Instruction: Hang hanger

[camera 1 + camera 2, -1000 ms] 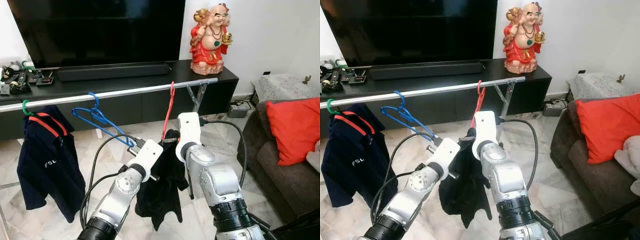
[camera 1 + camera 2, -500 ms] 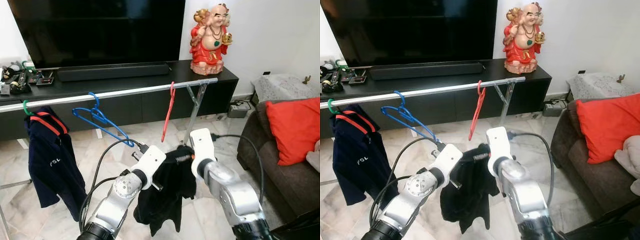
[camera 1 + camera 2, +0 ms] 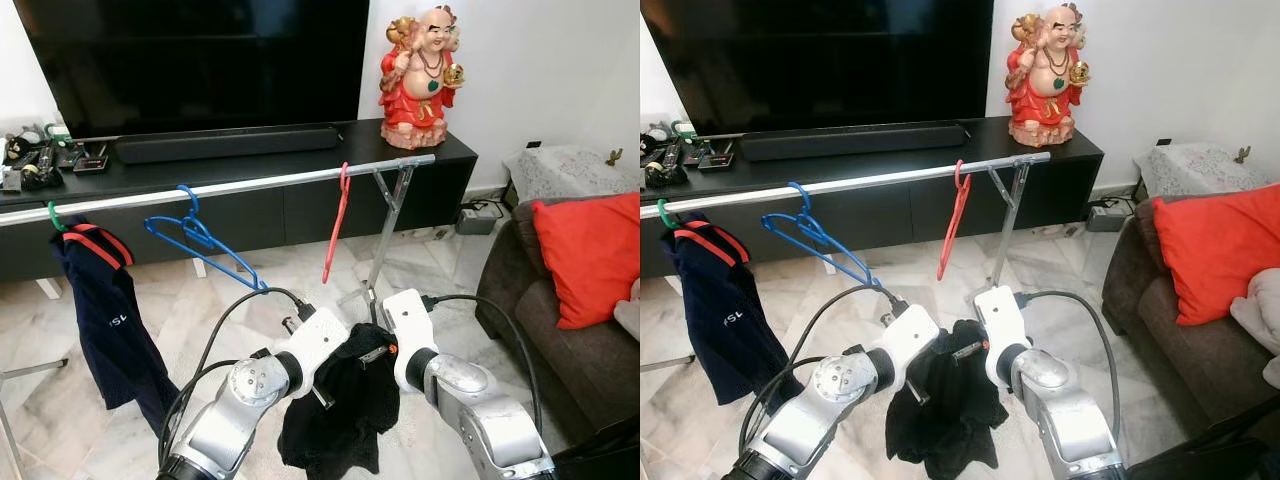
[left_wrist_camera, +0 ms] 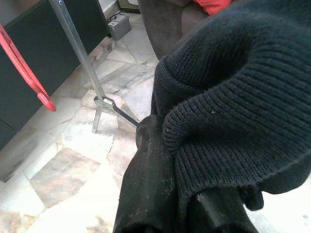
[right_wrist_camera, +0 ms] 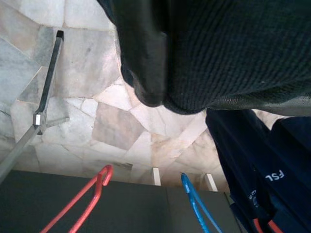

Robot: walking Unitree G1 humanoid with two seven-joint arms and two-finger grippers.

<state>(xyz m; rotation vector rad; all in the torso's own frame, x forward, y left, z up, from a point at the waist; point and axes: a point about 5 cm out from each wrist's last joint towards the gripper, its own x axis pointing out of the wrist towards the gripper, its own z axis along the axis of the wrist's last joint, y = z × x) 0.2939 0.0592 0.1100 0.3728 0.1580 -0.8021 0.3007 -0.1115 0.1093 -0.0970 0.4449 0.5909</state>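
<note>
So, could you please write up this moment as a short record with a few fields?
setting: living room, TV cabinet behind a silver clothes rail
on the rail: navy shirt on a green hanger, bare blue hanger, bare red hanger
held: black knitted garment, between both pincers, below the rail
left pincer: against the garment, cloth between its fingers
right pincer: against the garment, cloth between its fingers
nearby: red figurine on the cabinet, sofa with red cushion
</note>
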